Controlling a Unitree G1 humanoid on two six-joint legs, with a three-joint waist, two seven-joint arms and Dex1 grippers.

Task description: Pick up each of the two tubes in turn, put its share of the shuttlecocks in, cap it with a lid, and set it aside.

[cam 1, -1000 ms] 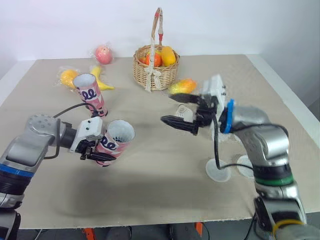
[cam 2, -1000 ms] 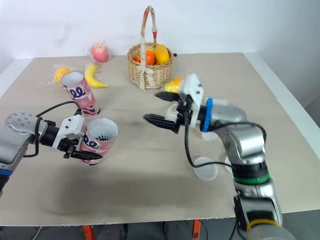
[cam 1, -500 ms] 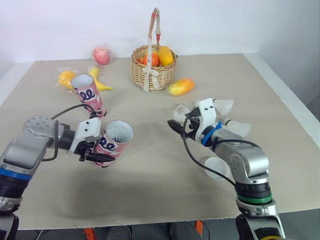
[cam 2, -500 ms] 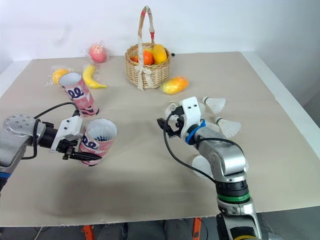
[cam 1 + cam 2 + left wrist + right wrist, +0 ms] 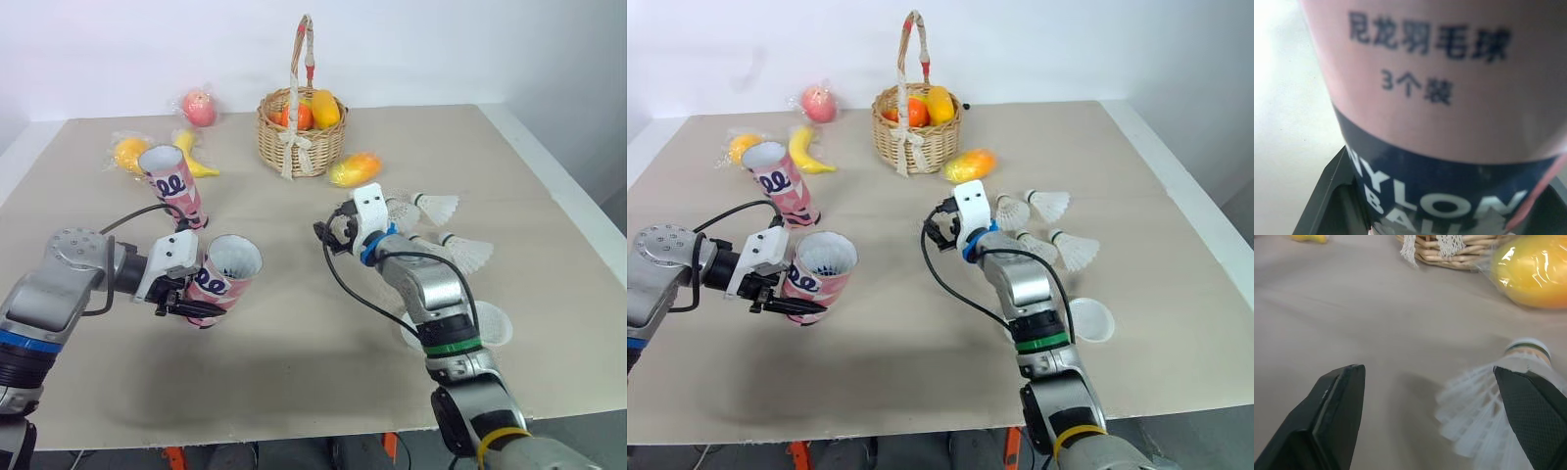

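Left pincer [image 5: 189, 300] clamped on tilted tube [image 5: 227, 271], open mouth up. Right pincer [image 5: 1435, 421] spread wide, low over tabletop [image 5: 323, 377]; shuttlecock [image 5: 1488, 391] lies between its fingers, apparently untouched. Second tube [image 5: 174, 184] upright beyond left pincer.

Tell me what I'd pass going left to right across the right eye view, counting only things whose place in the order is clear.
wrapped orange fruit → raised tube → basket → leftmost shuttlecock → white lid
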